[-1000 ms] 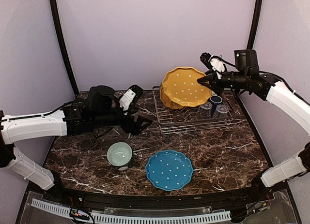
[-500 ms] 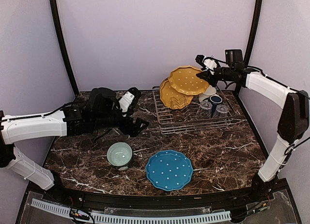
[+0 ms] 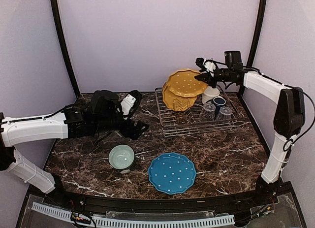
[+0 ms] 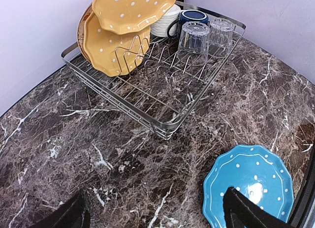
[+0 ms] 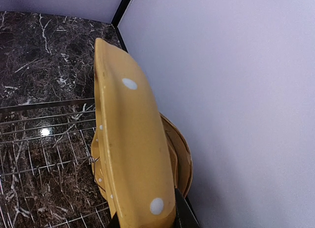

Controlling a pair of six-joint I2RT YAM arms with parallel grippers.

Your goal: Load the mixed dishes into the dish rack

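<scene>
My right gripper is shut on the rim of a yellow dotted plate and holds it tilted above the back left of the silver wire dish rack. A second yellow dotted plate stands in the prongs below it. The cream mug, the navy mug and two clear tumblers sit at the rack's back right. The mint-green bowl and the blue dotted plate lie on the table. My left gripper is open and empty, well above the table left of the rack.
The marble table ends at a black rim in front. Purple walls and black corner posts stand close behind the rack. In the left wrist view a further plate rim shows behind the standing yellow plate.
My right gripper has carried the yellow plate down and slightly left, turning it flatter over the rack. My left gripper has drawn back a little to the left.
</scene>
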